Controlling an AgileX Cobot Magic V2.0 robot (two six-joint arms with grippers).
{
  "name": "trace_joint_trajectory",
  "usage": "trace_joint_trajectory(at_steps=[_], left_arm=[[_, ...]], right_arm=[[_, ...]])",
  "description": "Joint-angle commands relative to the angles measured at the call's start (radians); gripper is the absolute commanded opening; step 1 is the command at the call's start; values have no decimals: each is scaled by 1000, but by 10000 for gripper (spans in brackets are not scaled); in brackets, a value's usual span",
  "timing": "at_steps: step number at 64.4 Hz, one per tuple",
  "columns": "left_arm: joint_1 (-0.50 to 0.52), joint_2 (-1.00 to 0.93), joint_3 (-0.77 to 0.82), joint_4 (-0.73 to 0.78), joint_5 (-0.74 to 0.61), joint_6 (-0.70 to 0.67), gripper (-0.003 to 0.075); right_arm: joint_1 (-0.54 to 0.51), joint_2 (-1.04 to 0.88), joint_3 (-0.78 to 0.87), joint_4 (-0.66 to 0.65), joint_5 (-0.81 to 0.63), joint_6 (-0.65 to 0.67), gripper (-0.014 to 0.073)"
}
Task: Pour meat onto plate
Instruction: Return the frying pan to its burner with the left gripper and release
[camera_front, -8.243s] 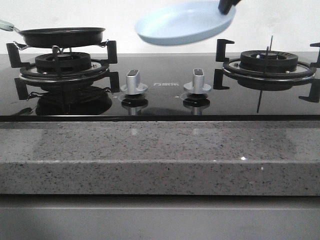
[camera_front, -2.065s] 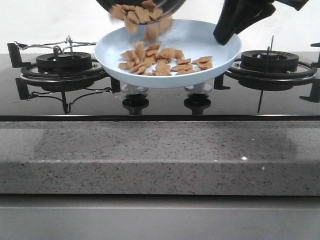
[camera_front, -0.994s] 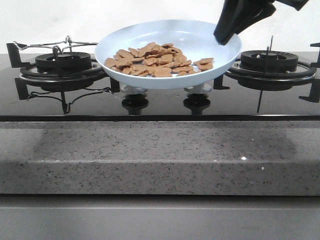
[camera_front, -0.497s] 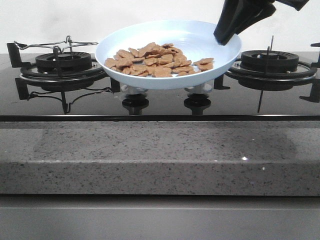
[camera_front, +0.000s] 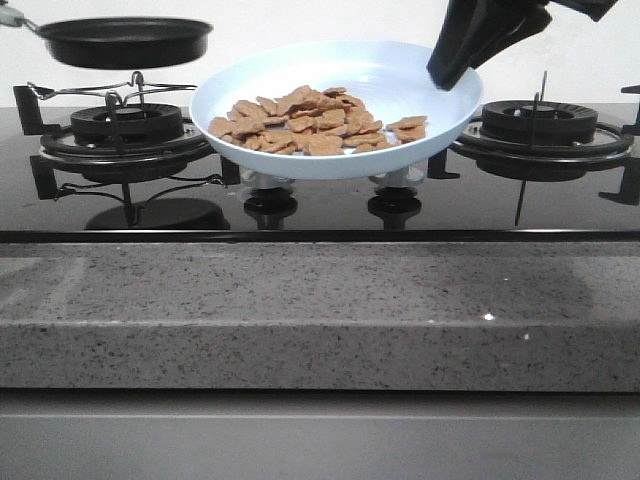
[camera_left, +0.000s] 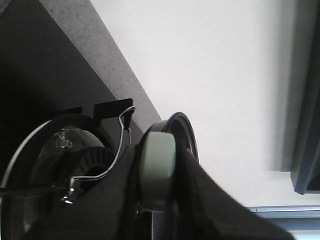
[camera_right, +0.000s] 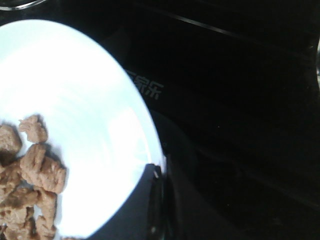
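The pale-blue plate (camera_front: 400, 75) hangs tilted above the middle of the hob, and the meat (camera_front: 310, 120), a loose pile of orange-brown pieces, lies in it. My right gripper (camera_front: 452, 68) is shut on the plate's far right rim. In the right wrist view the plate (camera_right: 85, 95), the meat (camera_right: 35, 170) and the right gripper (camera_right: 156, 175) on the rim all show. The black frying pan (camera_front: 125, 40) floats level over the left burner. My left gripper (camera_left: 157, 167) is shut on the pan's pale handle (camera_left: 157, 150).
The left burner (camera_front: 125, 125) with its wire stand sits right under the pan. The right burner (camera_front: 540, 120) lies just beyond the plate's rim. Two silver knobs (camera_front: 268, 182) are partly hidden beneath the plate. A speckled stone counter edge (camera_front: 320, 300) runs along the front.
The frying pan, out of view half a second ago, is back in view level at the upper left above the left burner. The plate, the meat and the right gripper have held still.
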Motion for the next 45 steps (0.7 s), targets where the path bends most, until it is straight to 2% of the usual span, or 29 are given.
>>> trace_joint_trajectory(at_steps=[1, 15, 22, 31, 40, 45], left_arm=[[3, -46, -28, -61, 22, -10, -20], [3, -46, -28, 3, -14, -13, -16], [3, -46, -28, 48, -32, -15, 45], [3, -46, -28, 80, -23, -15, 236], [3, -48, -28, 114, -7, -15, 493], [3, -48, -32, 143, 32, -15, 600]], right_arm=[[0, -38, -27, 33, -46, -6, -63], [0, -38, -27, 33, -46, -6, -63], [0, -38, -27, 33, -46, -6, -63], [0, -38, -27, 33, -46, -6, -63], [0, -38, -27, 33, -46, -6, -63], [0, -38, -27, 33, -46, -6, -63]])
